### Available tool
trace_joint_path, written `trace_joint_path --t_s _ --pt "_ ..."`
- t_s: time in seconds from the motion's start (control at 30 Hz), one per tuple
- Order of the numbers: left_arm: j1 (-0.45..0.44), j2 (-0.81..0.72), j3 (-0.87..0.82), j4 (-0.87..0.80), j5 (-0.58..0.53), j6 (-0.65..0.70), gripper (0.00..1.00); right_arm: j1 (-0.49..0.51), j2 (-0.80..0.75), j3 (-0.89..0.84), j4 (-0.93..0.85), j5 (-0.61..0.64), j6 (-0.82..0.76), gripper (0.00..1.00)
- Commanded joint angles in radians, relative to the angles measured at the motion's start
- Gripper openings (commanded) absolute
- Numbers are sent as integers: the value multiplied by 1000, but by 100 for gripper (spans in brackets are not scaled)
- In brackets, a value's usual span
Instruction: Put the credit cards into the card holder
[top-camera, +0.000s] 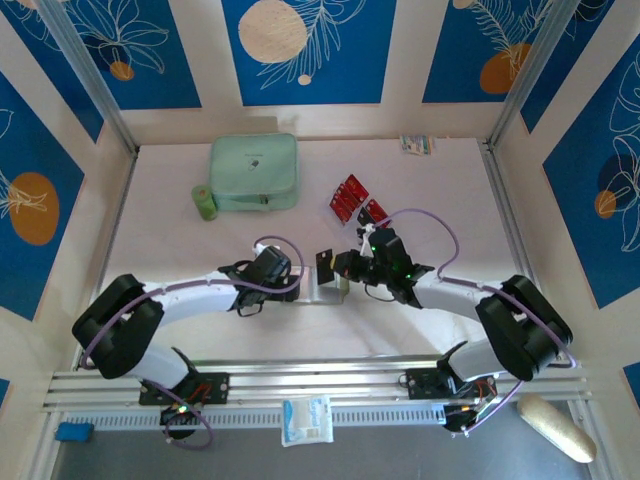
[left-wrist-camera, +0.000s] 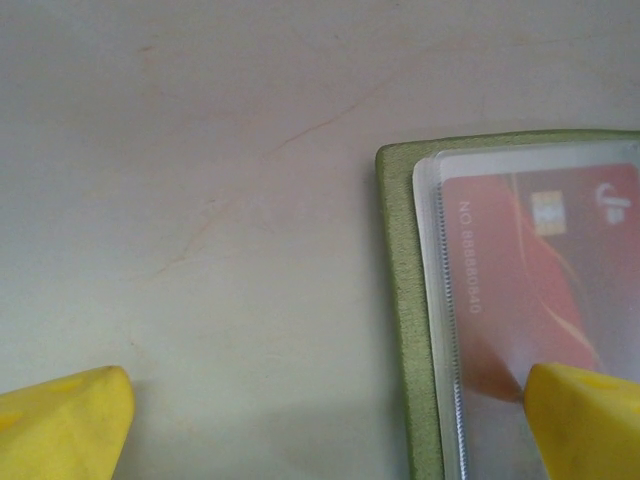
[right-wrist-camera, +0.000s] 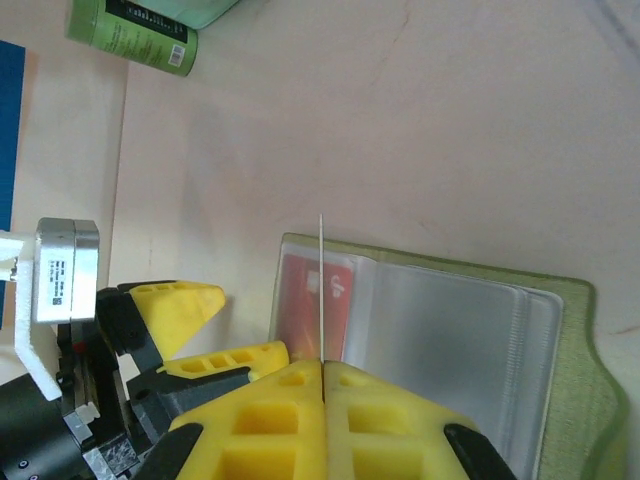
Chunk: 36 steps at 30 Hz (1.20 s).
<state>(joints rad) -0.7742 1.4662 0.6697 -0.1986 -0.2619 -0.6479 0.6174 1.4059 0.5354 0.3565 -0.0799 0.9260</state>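
Lying open at mid-table (top-camera: 180, 240): the card holder (right-wrist-camera: 440, 330).
Left gripper (left-wrist-camera: 325, 425) jaws are spread wide, one finger (left-wrist-camera: 585, 420) over a pocketed red card (left-wrist-camera: 520, 280); a card (right-wrist-camera: 321, 290) (seen edge-on) is pinched in the closed right gripper (right-wrist-camera: 322, 375); spare red cards (top-camera: 350, 197) are seen beyond.

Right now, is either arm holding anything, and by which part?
Right fingers pinch one card by its near edge; left fingers are open, holding nothing.

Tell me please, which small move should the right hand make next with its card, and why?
Probably tilt and lower the thin flat card, which the shut right hand holds edge-on, toward the empty clear plastic pocket of the open olive-green fold-over card holder. The neighbouring pocket already holds a red card, and the open left hand seems to steady the holder.
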Motion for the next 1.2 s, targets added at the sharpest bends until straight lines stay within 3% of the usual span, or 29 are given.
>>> trace_joint_path --t_s 0.0,1.17 --pt "9 2 -21 -19 -23 -5 100 15 30 -4 62 3 26 0" --pt "9 -12 -63 2 -19 -21 100 105 177 -62 261 126 108 0"
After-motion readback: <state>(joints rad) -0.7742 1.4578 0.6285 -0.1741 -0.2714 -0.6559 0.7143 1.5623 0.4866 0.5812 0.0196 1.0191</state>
